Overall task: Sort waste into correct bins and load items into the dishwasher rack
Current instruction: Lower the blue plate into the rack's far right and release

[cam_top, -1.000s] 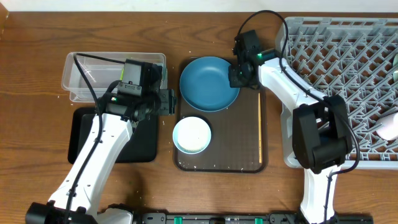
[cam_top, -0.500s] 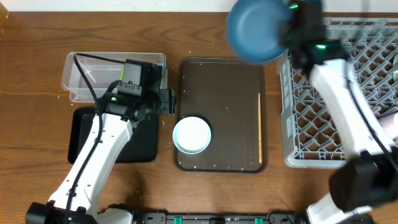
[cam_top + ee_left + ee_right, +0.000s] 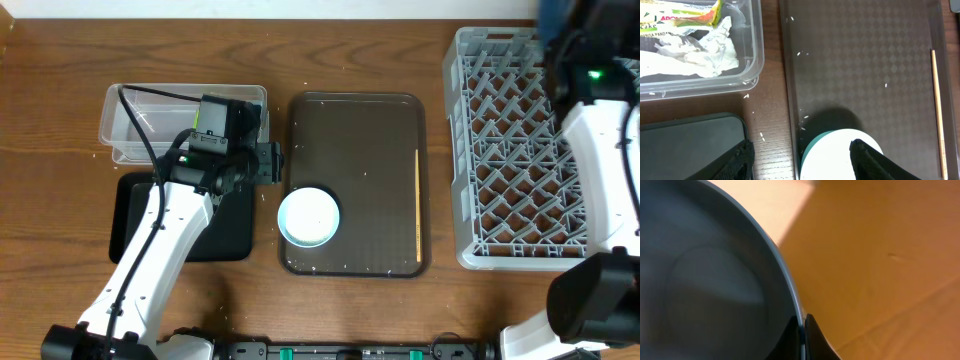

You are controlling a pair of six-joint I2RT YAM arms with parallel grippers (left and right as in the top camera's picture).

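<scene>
Overhead looks straight down; nearer left wrist shares the brown tray (image 3: 360,150).

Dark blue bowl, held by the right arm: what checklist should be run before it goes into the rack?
1. Dark blue bowl rim pinched between right fingers: ok.
2. Visible cells of the rack free: ok.
3. Bowl's height above the rack: cannot tell, the overhead view does not show it.
4. Left fingers open, holding nothing, well away from the rack: ok.
</scene>
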